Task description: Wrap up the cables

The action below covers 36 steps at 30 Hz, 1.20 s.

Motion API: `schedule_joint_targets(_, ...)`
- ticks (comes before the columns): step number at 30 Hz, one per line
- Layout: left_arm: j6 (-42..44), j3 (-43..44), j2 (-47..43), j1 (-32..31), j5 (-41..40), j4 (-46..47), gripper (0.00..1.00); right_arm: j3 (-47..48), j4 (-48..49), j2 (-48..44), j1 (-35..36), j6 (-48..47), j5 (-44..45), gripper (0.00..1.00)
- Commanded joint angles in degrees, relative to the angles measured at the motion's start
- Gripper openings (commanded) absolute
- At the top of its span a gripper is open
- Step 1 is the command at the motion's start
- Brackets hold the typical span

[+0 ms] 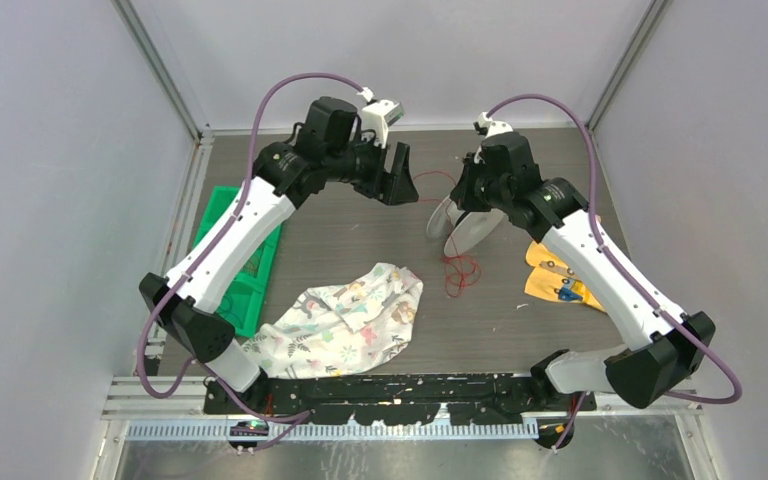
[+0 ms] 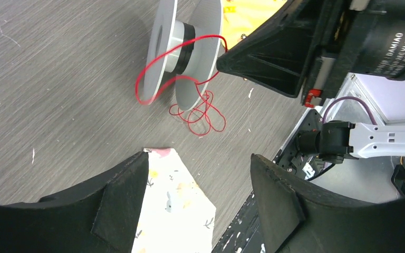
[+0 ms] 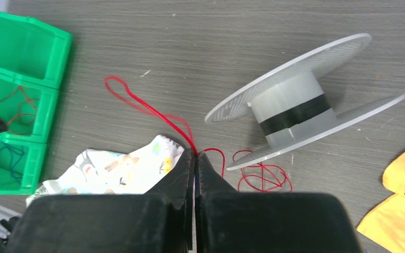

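The thin red cable point(image 3: 146, 107) runs from a loose tangle point(image 1: 461, 272) beside a clear plastic spool point(image 1: 466, 226) with a grey hub. The spool lies tilted on the table; in the left wrist view point(image 2: 182, 46) a red loop hangs in front of it. My right gripper point(image 3: 195, 154) is shut on the cable well above the table, left of the spool point(image 3: 294, 109). It also shows in the top view point(image 1: 456, 187). My left gripper point(image 1: 400, 186) is open and empty, hovering left of the spool, its jaws point(image 2: 198, 166) wide apart above the table.
A patterned cloth point(image 1: 345, 320) lies at the front middle. A green bin point(image 1: 245, 255) holding some wire stands at the left. Yellow items point(image 1: 558, 280) lie at the right, under the right arm. Grey walls enclose the table.
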Motion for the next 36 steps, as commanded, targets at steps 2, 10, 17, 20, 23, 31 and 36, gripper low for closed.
schedule_joint_targets(2,-0.24,0.36,-1.31,0.29,-1.30,0.10,0.72,2.86,-2.15,1.02,-1.06,0.78,5.20,0.00)
schedule_joint_targets(10,-1.21,-4.15,-2.12,0.30,-4.16,5.55,0.73,1.17,-1.32,1.09,-3.18,0.88,3.68,0.00)
schedule_joint_targets(17,0.16,-3.45,2.45,0.29,1.62,4.69,0.73,-0.86,0.87,1.57,-3.76,2.04,2.80,0.01)
schedule_joint_targets(20,-0.51,-2.03,5.45,0.21,2.08,2.92,0.73,-1.48,1.27,1.48,-4.78,2.35,1.34,0.00)
schedule_joint_targets(23,-2.71,-5.54,5.44,0.12,0.84,7.50,0.73,-2.66,2.09,0.72,-6.54,2.38,-0.81,0.01)
schedule_joint_targets(31,-4.40,-10.45,4.57,0.07,2.20,14.05,0.73,-10.57,8.45,-4.01,-10.05,-0.10,-7.63,0.01)
schedule_joint_targets(36,-5.74,-10.90,5.18,-0.05,1.70,14.39,0.74,-10.99,9.92,-4.90,-10.14,-1.69,-10.67,0.01)
